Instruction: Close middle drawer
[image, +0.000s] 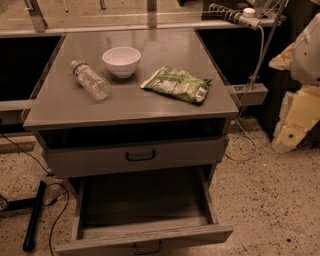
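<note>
Two drawers show in the grey table, each with one dark loop handle. The middle drawer is the lower of the two, at 6 o'clock in the view. It is pulled far out, so its whole box lies open from above and bare inside. Its low front panel runs along the bottom edge of the view, and its handle is partly cut off there. The taller-fronted drawer above it juts only a little past the table's front edge, with a dark gap behind its panel. Its handle sits at mid-panel.

Three things lie on the tabletop, one of each. A white bowl stands upright at 12 o'clock. A clear plastic bottle lies on its side at 10 o'clock, just beside the bowl. A green snack bag lies flat at 1 o'clock, with one corner close to the right edge. All three sit back from the front edge.

The pincer is at 3 o'clock, near the right edge of the view. It is well apart from the table and both drawers and touches none of them. It is fully open.

Speckled floor lies open at 4 o'clock, between the pincer and the drawer's right side. At 8 o'clock a black bar lies on the floor near the drawer's left front corner.
</note>
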